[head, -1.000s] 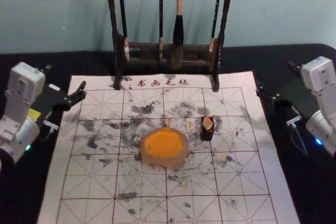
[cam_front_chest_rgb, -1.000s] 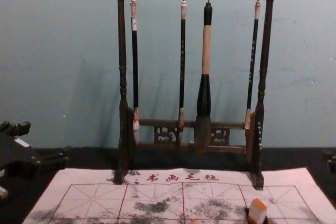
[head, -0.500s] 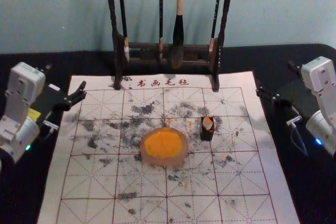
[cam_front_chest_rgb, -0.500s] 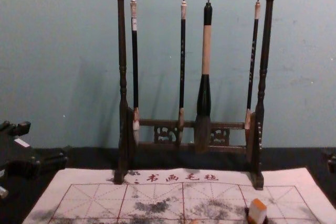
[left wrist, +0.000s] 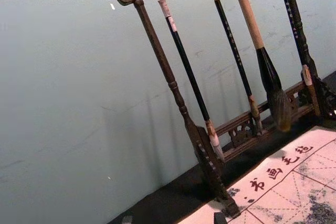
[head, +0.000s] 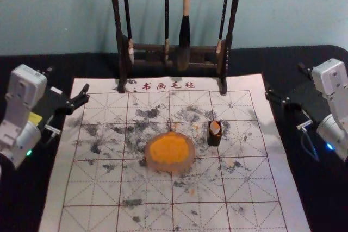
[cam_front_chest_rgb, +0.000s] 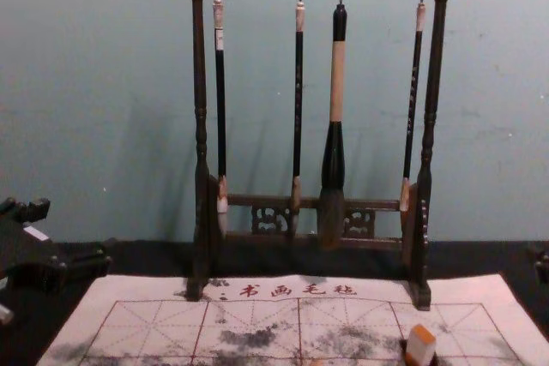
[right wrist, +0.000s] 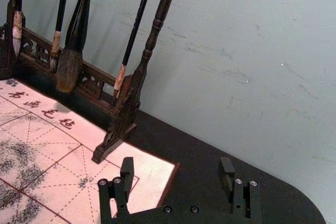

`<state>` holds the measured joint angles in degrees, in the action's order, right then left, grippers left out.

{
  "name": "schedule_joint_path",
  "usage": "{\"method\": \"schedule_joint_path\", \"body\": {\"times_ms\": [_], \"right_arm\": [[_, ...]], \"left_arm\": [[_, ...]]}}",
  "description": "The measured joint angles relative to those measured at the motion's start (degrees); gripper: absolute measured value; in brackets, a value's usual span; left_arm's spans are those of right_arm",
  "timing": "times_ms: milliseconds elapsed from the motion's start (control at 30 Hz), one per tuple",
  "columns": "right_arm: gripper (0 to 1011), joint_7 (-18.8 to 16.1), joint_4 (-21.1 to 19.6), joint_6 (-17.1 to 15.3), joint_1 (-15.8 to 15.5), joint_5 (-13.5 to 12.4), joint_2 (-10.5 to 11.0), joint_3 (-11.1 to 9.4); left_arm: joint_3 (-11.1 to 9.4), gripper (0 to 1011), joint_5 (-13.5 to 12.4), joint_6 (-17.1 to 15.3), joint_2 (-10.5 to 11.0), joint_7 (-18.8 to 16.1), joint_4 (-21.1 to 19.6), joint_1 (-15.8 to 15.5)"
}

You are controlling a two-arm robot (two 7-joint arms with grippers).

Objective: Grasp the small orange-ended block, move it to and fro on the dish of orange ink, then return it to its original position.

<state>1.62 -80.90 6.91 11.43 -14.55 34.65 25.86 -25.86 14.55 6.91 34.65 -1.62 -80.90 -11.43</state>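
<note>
The small block (head: 215,128), pale with an orange end, leans in a dark holder (head: 214,140) on the mat, right of centre. The chest view shows that block (cam_front_chest_rgb: 420,346) from the side, tilted. Left of it, the round dish (head: 187,165) holds orange ink. My left gripper (head: 67,81) is open over the mat's far left edge, well away from the dish; its two tips show at the lower edge of the left wrist view (left wrist: 173,219). Beyond the mat's right edge, my right gripper (head: 285,82) is open too, with nothing between its tips in the right wrist view (right wrist: 177,167).
A dark wooden rack (head: 147,48) with several hanging brushes stands at the mat's far edge, between the two arms. The white gridded mat (head: 92,191), stained with dark ink, lies on a black tabletop (head: 30,199). A wall rises behind.
</note>
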Motion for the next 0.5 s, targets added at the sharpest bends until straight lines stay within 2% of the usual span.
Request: {"method": "schedule_joint_path", "body": {"times_ms": [267,433,500], "right_arm": [[1002,-0.26,-0.21,-0.04,-0.37,0.01,-0.05,-0.27],[1002,-1.88,-1.72,-1.29,-1.89,-0.6,-0.05,-0.63],[1002,-3.2,-3.07,-2.83,-3.1,-1.42,0.21,-0.68]], "left_arm": [[0.0,1001,0.0,0.0,0.0,0.0,0.0,0.0],[0.0,1001,0.0,0.0,0.0,0.0,0.0,0.0],[0.0,1001,0.0,0.0,0.0,0.0,0.0,0.0]]}}
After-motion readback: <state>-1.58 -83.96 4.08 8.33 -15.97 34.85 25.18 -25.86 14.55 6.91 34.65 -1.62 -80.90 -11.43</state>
